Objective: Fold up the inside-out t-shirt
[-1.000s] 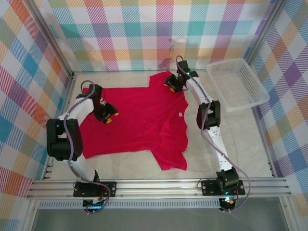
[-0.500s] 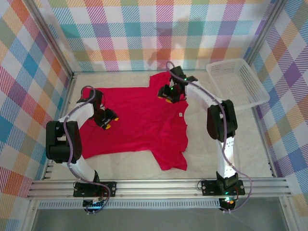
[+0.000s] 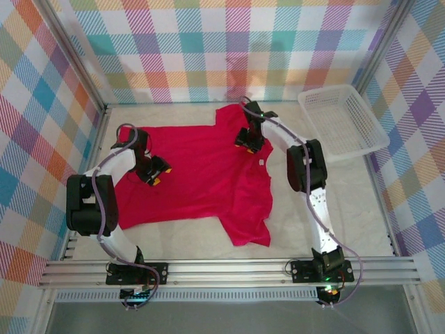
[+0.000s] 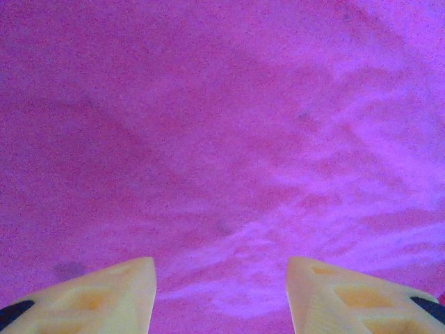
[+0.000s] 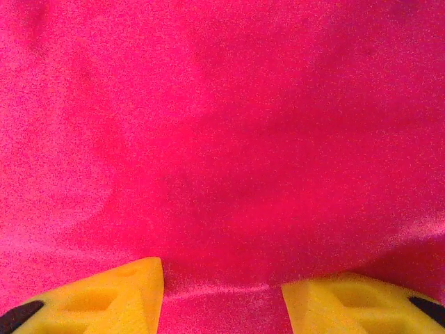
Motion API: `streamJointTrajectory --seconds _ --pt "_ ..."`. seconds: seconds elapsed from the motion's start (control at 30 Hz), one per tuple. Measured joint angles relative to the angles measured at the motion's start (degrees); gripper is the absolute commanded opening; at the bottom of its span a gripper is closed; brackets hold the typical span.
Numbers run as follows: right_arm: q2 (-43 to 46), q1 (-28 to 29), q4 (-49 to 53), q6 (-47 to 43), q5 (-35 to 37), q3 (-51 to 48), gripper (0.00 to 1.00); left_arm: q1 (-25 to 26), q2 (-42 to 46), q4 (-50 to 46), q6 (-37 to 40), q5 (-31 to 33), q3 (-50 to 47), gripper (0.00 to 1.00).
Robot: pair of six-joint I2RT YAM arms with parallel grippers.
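The inside-out t-shirt point(image 3: 201, 174) lies spread flat on the table point(image 3: 334, 202), to the left of the white mesh basket point(image 3: 342, 120) and apart from it. Its collar edge, with a small white tag point(image 3: 260, 165), is on the side nearest the basket. One sleeve points toward the back wall and the other toward the arm bases.

The left arm rises from its base to a dark elbow joint, well away from the basket. Its white forearm then runs toward the back wall and bends inward at the wrist. The left tool point(image 3: 156, 170) points down over the part of the shirt farthest from the basket. In the left wrist view its two yellow fingers point(image 4: 104, 296) stand apart with only wrinkled cloth showing beyond them. Nothing is pinched between them.

The right arm stretches from its base past a dark elbow on the basket's near side. Its forearm then arches toward the back and curls down at the wrist. The right tool point(image 3: 249, 142) sits over the shirt close to the collar, on the edge nearest the basket. In the right wrist view its yellow fingers point(image 5: 104, 292) are likewise spread apart over smooth red fabric and grip nothing. A faint seam line crosses the cloth between them.
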State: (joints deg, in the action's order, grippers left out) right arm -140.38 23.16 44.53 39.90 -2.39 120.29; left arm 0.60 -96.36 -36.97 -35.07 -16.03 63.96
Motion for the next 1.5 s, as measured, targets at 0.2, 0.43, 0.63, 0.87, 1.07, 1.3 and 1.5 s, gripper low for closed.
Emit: streamJointTrajectory --seconds 0.2,0.43,0.63,0.87,1.07,1.3,1.5 --pt "-14.4 -1.7 10.7 -0.2 4.4 27.5 0.51 0.0 0.0 0.3 0.0 -0.1 -0.2 0.61" --pt "-12.9 -5.4 12.6 -1.5 3.1 26.2 0.58 -0.1 -3.9 1.1 0.0 1.4 0.2 0.64" --pt "7.7 -6.6 8.7 -3.6 1.2 -2.1 0.61 -0.2 -12.0 1.0 0.1 1.6 8.2 0.64" --pt "38.5 -3.6 -4.1 -1.0 -4.3 -39.8 0.62 -0.2 -12.2 1.4 0.0 0.6 9.3 0.64" --pt "45.1 2.4 -9.9 3.2 -7.8 -60.5 0.62 -0.2 -6.4 1.6 0.1 0.6 1.3 0.65" --pt "50.3 2.7 -17.0 9.5 -8.1 -73.7 0.61 -2.1 -3.8 4.0 0.2 0.9 -4.3 0.65" --pt "62.8 5.9 -18.8 14.9 -7.7 -84.7 0.62 -2.8 -4.8 3.8 1.1 1.9 -2.3 0.65"
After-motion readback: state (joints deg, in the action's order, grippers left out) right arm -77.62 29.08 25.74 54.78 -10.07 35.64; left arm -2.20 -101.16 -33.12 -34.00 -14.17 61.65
